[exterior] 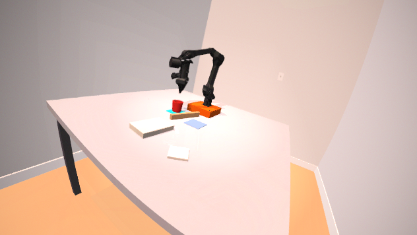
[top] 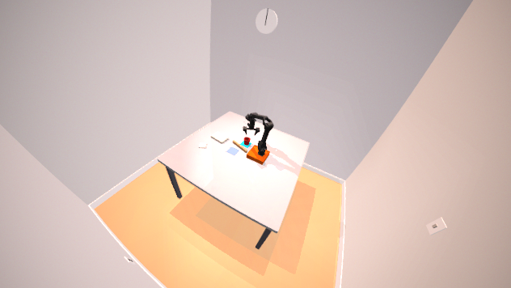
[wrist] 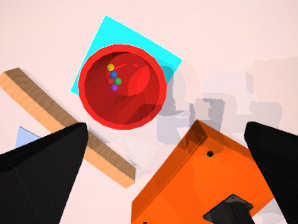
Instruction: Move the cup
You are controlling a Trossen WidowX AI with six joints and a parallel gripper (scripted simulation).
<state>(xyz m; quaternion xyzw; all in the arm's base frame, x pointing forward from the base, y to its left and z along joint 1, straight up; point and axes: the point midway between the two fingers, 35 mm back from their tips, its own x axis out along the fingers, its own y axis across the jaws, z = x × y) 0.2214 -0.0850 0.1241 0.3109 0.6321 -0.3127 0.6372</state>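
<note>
The red cup [top: 247, 141] [exterior: 177, 106] [wrist: 122, 116] stands upright on the cyan pad [top: 242, 144] [exterior: 169, 111] [wrist: 107, 35]. Several coloured marbles [wrist: 113, 74] lie together inside on its bottom; none show outside it. The pale blue pad [top: 232, 150] [exterior: 195, 124] [wrist: 24, 140] is bare where it shows, partly cut off in the wrist view. My gripper [top: 251, 133] [exterior: 180, 92] [wrist: 169, 130] is wide open and empty, pointing down above the cup's rim level, clear of the cup.
A wooden bar [top: 238, 146] [exterior: 185, 115] [wrist: 45, 104] lies between the two pads. My orange base [top: 256, 156] [exterior: 212, 112] [wrist: 177, 175] is beside the cyan pad. A thick white slab [top: 219, 138] [exterior: 152, 126] and a small white block [top: 203, 146] [exterior: 178, 152] lie farther from the base.
</note>
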